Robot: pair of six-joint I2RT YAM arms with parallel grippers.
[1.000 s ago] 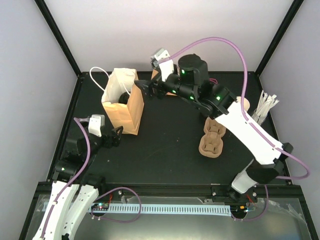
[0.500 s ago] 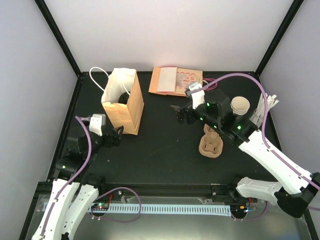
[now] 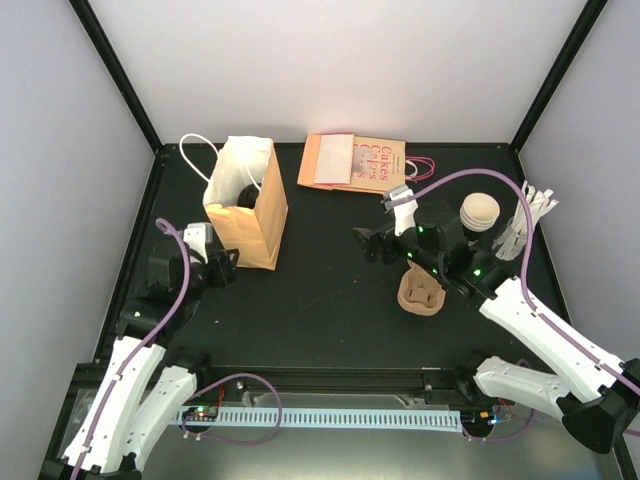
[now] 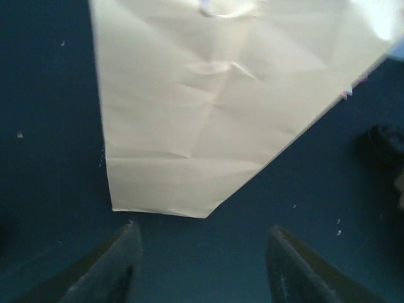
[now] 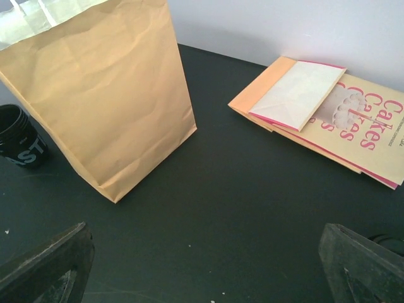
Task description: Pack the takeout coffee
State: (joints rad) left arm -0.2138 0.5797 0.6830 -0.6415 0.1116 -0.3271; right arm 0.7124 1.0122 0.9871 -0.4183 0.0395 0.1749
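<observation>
A brown paper bag (image 3: 262,215) stands upright at the back left with its top open. A round black thing (image 3: 246,194), the takeout coffee, shows inside that opening. My left gripper (image 3: 224,266) hovers by the bag's near corner. In the left wrist view the left gripper (image 4: 202,252) is open over bare mat, just short of the bag's bottom edge (image 4: 189,126). My right gripper (image 3: 368,244) hovers mid-table, well right of the bag. In its wrist view the right gripper (image 5: 205,265) is wide open and empty, facing the bag (image 5: 107,95).
Flat printed paper bags (image 3: 355,161) lie at the back centre. A brown pulp cup carrier (image 3: 423,288) sits under the right arm. Near it are a tan round top (image 3: 480,211) and white wrapped straws (image 3: 527,222). A black ribbed part with white letters (image 5: 19,144) stands beside the bag.
The right arm has pulled back from the bag's mouth to mid-table, its gripper empty. The left gripper's jaws have narrowed and it has shifted slightly.
</observation>
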